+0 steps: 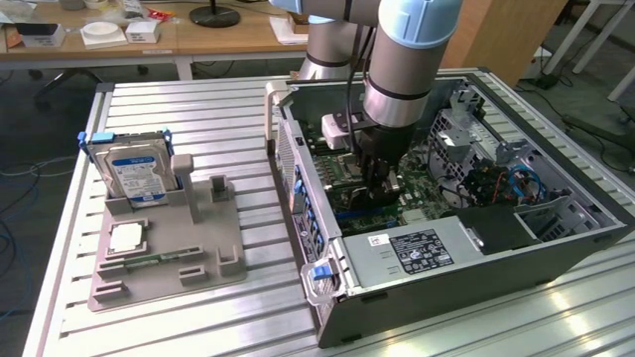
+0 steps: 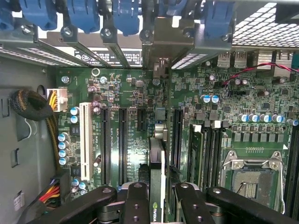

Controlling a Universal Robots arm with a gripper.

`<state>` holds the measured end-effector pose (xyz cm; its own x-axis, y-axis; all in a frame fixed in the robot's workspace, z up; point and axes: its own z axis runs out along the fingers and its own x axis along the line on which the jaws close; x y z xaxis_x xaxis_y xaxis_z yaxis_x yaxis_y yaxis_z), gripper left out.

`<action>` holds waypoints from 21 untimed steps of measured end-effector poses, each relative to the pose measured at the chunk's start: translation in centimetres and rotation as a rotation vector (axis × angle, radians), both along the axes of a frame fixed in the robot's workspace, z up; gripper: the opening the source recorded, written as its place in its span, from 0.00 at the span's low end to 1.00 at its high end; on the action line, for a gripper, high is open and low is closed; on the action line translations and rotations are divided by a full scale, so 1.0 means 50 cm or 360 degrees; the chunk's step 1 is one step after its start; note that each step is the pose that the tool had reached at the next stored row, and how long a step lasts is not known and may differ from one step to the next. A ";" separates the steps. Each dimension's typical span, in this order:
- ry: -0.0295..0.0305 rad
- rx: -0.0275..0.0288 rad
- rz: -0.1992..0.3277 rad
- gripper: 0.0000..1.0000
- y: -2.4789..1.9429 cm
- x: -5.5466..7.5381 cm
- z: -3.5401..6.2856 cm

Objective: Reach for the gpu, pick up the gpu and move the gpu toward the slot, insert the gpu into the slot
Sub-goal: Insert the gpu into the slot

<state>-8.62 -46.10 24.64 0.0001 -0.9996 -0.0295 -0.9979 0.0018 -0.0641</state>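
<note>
The pincer [image 2: 157,205] is being held closed on the gpu [image 2: 156,186], which is being gripped edge-on between the two black fingers [image 2: 136,203], its thin top edge and a small green logo being seen from the wrist view. In the exterior view the arm is being kept deep inside the open computer case [image 1: 555,245], with the pincer [image 1: 377,195] low over the green motherboard [image 1: 343,175] and the card hanging down beneath it, close to the board.

The step in hand is judged to be the insertion. The card is being lined up along the row of long connectors that run toward the back wall of the case; whether its lower edge is already being seated in the slot [image 2: 160,114] cannot be told, since the card's own body is hiding the contact line.

To do this well, the card is best being kept upright and parallel to the slot, with no twist about the grip. The metal bracket end is best being guided into the gap at the back panel [image 2: 161,39] while the push is being applied straight down and evenly along the card's length. The neighbouring black connector [image 2: 177,135] and the upright capacitors [image 2: 208,99] are being passed closely, so sideways drift is to be avoided
</note>
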 end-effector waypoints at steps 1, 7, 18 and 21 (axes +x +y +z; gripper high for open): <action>0.00000 0.00000 0.0000 0.26 0.0000 0.000 0.000; -0.00008 0.00018 0.0000 0.26 0.0002 0.000 0.002; 0.00034 0.00007 0.0000 0.26 0.0000 0.000 0.005; 0.00039 0.00007 0.0000 0.26 0.0000 0.000 0.005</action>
<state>-8.62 -46.10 24.90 0.0001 -0.9996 -0.0299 -0.9981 0.0018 -0.0616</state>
